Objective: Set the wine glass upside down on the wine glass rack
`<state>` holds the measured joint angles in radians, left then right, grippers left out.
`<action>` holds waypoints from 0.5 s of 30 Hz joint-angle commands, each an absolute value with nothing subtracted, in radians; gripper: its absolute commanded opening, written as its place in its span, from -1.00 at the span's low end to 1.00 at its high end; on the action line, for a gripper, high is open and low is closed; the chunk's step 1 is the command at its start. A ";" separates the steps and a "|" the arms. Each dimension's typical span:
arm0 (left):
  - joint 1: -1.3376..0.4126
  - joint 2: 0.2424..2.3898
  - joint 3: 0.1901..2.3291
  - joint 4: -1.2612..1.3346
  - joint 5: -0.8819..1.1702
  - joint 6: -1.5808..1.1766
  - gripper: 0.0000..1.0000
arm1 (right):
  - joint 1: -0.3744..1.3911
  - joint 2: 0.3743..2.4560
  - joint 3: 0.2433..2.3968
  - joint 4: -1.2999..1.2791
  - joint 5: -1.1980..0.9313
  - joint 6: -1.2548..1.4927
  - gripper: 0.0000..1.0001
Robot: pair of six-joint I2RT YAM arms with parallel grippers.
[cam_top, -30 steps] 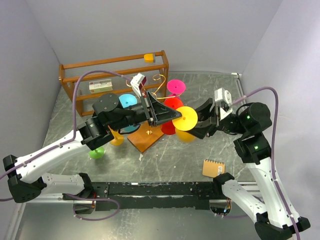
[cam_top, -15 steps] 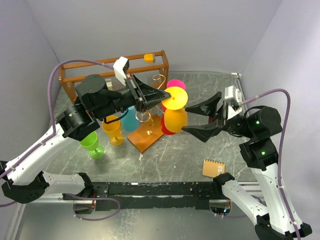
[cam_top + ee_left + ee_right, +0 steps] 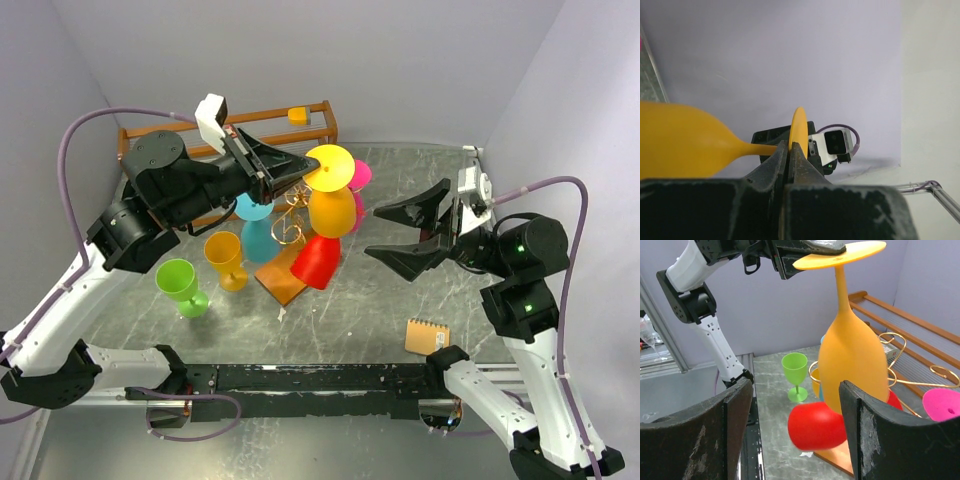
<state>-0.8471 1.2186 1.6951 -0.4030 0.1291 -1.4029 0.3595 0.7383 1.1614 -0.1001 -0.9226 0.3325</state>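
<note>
My left gripper [image 3: 297, 176] is shut on the foot disc [image 3: 328, 167] of a yellow wine glass [image 3: 332, 212] and holds it upside down, bowl hanging, above the gold wire rack [image 3: 291, 226] on its orange-brown base [image 3: 278, 283]. In the left wrist view the fingers [image 3: 790, 146] pinch the disc edge [image 3: 799, 125]. My right gripper [image 3: 412, 234] is open and empty, right of the glass. In the right wrist view the yellow glass [image 3: 852, 355] hangs beyond the open right gripper [image 3: 795, 387]. A red glass [image 3: 316, 262] hangs tilted at the rack, blurred in the right wrist view [image 3: 817, 425].
A blue glass [image 3: 256, 236] and a pink glass [image 3: 358, 178] are at the rack. A green glass [image 3: 181, 286] and an orange glass [image 3: 226, 259] stand upright to its left. A brown slatted shelf [image 3: 230, 130] stands behind. A small notebook [image 3: 427, 336] lies front right.
My left arm has lifted the yellow glass up and back, bringing it over the rack. My right gripper has drawn back to the right. The red glass has swung lower.
</note>
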 commanded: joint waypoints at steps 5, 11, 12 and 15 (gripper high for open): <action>-0.833 1.175 1.693 -0.391 0.056 -1.380 -0.86 | 0.362 0.752 1.173 -0.060 -0.882 0.353 0.40; -0.833 1.170 1.669 -0.397 0.058 -1.386 -0.87 | 0.362 0.768 1.160 -0.057 -0.846 0.364 0.40; -0.833 1.169 1.667 -0.401 0.054 -1.384 -0.86 | 0.362 0.771 1.159 -0.061 -0.838 0.363 0.40; -0.832 1.161 1.663 -0.397 0.040 -1.378 -0.86 | 0.362 0.774 1.160 -0.073 -0.814 0.362 0.40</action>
<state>-0.8398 1.1816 1.6718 -0.4076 0.0673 -1.3884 0.3595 0.7727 1.1610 -0.0769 -0.8589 0.3531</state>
